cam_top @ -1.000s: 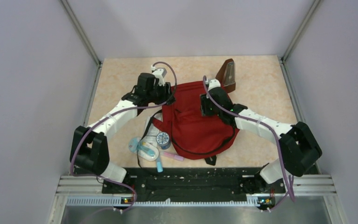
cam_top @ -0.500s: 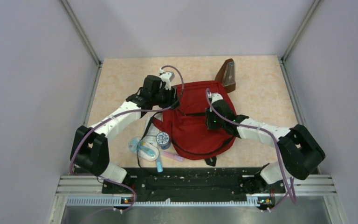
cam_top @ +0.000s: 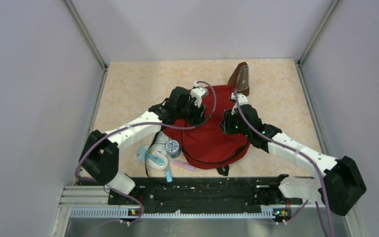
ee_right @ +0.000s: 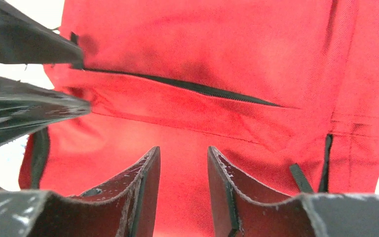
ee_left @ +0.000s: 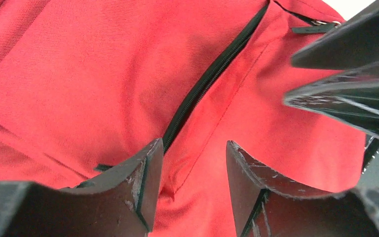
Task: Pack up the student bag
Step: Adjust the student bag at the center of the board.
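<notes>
Looking at the red student bag lying flat dead centre on the table, with a brown metronome just beside its 1 o'clock corner and a little pile of loose stuff off its 8 o'clock edge: round blue-and-white tin, pink marker, blue tube. Nothing visibly packed, so probably at the open-the-pocket stage. Got the left gripper over the bag's 11 o'clock side, fingers spread and holding nothing, with the black zipper running right up to one finger. Same deal for the right gripper at the 2 o'clock side: fingers apart, a bit narrower, nothing pinched, facing the other one across that zip. Can't tell from either wrist view whether touching the fabric or just hovering. Calling the zip fully shut. My take for doing this well: pin the cloth with one gripper close beside the zip, grab the pull with the other, then drag straight along the teeth, not upward. Possibly a small metal pull at the zip's far end in the left wrist view, toward 1 o'clock, but too small to swear by. Keep the pinch on the tab only, never on loose cloth, or expect bunching and a jammed slider. Soft floppy fabric, so go slow and hold tension. Also mind the black straps down at 6 o'clock.
</notes>
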